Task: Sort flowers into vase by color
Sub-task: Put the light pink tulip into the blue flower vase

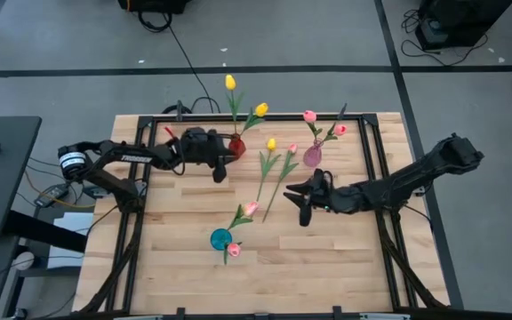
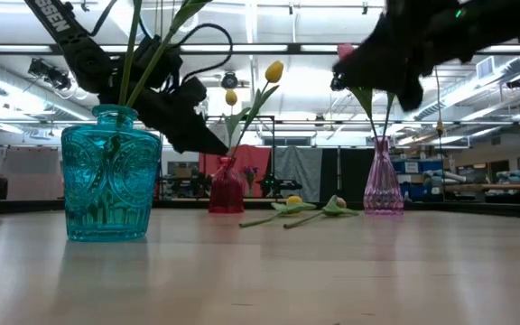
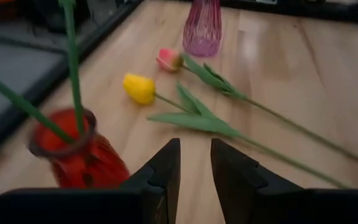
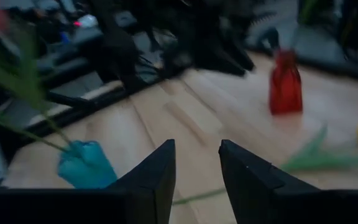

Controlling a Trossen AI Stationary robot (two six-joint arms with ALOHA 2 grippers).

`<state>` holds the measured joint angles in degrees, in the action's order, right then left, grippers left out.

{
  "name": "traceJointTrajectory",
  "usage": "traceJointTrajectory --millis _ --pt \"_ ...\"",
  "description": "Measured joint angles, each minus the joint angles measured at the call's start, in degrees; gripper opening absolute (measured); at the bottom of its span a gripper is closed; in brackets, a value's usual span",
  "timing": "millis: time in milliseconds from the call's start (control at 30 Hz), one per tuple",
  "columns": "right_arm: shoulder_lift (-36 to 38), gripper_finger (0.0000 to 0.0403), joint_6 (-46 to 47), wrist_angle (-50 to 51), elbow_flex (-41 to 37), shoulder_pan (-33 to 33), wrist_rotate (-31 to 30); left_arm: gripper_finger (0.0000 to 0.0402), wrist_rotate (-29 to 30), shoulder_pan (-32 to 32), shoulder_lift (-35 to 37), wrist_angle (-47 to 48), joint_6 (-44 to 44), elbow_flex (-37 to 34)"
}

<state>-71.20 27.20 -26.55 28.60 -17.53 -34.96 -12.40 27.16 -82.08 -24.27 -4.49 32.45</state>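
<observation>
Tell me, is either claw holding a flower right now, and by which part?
Neither. The left claw beside the red vase is open and empty, and so is the right claw; two tulips lie loose on the table.

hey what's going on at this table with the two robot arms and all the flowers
Two robot arms are sorting fake tulips into vases. The red vase holds two yellow ones, the pink vase two pink, the teal vase two pink. One yellow tulip and one pink tulip lie on the table. The left claw is open beside the red vase; the right claw hovers open, empty.
</observation>
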Motion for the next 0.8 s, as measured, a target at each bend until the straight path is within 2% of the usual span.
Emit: traceJointTrajectory --millis 133,300,400,533,633,733,800 --pt "-7.9 0.0133 6.8 1.3 0.6 0.9 0.5 0.0092 0.1 -1.1 0.0 0.8 8.1 0.0" --pt "-18.8 0.0132 12.1 9.7 8.7 0.8 0.0 0.0092 0.2 -2.4 0.0 1.5 9.4 0.0" --pt "-25.5 0.0132 15.1 19.7 16.7 0.8 -1.5 0.0092 0.2 -2.7 0.0 1.5 9.4 0.0" --pt "-33.5 0.0132 24.5 41.4 29.4 0.9 -2.7 0.0092 0.6 -3.6 0.0 0.4 8.2 0.0" --pt "-37.7 0.0132 32.3 55.7 37.0 1.0 -5.0 0.0092 0.7 -5.0 0.0 -4.0 5.9 0.0" --pt "-39.7 0.0132 39.7 63.2 41.3 1.6 -7.1 0.0092 1.1 -6.2 0.0 -9.3 3.1 0.0" --pt "-40.2 0.0132 43.3 63.7 42.0 2.5 -7.9 0.0092 1.3 -6.5 0.0 -11.5 1.8 0.0"
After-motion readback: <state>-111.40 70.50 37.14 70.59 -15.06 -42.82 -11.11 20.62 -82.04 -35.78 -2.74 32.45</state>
